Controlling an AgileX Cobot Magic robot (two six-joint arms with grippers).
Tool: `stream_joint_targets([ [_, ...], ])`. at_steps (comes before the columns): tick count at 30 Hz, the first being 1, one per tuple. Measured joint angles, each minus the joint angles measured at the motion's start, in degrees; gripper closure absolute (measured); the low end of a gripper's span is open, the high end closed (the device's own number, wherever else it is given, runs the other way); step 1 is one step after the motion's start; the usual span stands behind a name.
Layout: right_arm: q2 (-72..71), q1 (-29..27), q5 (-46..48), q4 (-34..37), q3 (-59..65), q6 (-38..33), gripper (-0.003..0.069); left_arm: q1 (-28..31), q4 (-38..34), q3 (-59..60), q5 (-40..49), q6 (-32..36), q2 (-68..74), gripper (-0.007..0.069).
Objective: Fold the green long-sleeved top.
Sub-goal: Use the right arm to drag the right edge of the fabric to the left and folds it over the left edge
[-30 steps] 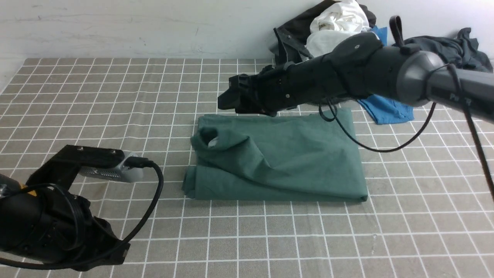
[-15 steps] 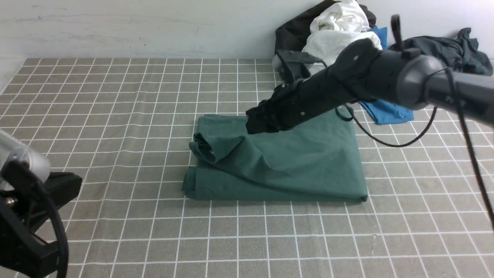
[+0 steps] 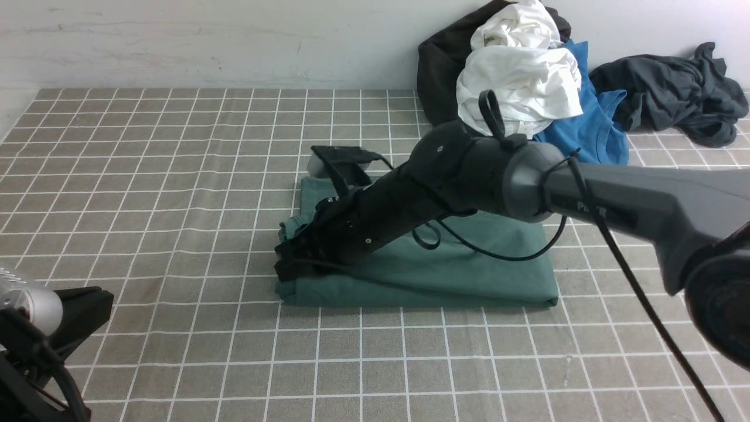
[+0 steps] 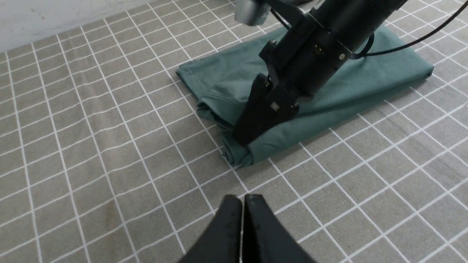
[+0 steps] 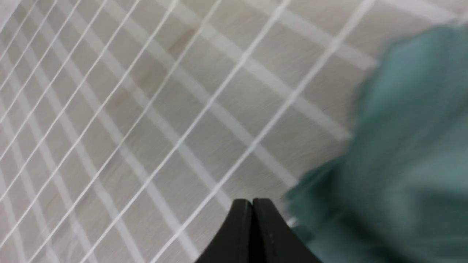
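left end effector (image 4: 243, 200) closed | right end effector (image 3: 288, 266) closed (angled down)

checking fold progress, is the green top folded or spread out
Folded: the dark green cotton long-sleeved top lies as a compact layered rectangle.

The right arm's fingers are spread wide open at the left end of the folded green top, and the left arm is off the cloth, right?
Not quite: the right arm's fingers are shut, not spread wide, as the right wrist view shows. They are at the left end of the folded green top, and the left arm's fingers are off the cloth.
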Motion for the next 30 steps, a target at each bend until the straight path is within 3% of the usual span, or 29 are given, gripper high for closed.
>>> stream_joint_targets([
  [13, -9.78, -4.64, -6.77, -17.62, 0.00, -0.03, 0.0673, 0.00, -0.68, 0.00, 0.05, 0.00, 0.00, 0.0632],
  [17, -9.50, -2.52, -5.66, -23.39, 0.00, -0.09, 0.0673, 0.00, -1.46, 0.00, -0.13, 0.00, 0.00, 0.0632],
  [23, -9.50, 6.04, -4.93, -41.82, 0.00, -5.09, 0.0662, 0.00, -1.52, 0.00, -1.03, 0.00, 0.00, 0.0632],
  [27, -8.97, 11.07, -5.77, -53.66, 0.00, -7.95, 0.0582, 0.00, -1.52, 0.00, -1.09, 0.00, 0.00, 0.0632],
  [30, -7.93, 12.23, -7.12, -57.88, 0.00, -7.29, 0.0508, 0.00, -1.58, 0.00, -1.14, 0.00, 0.00, 0.0632],
])
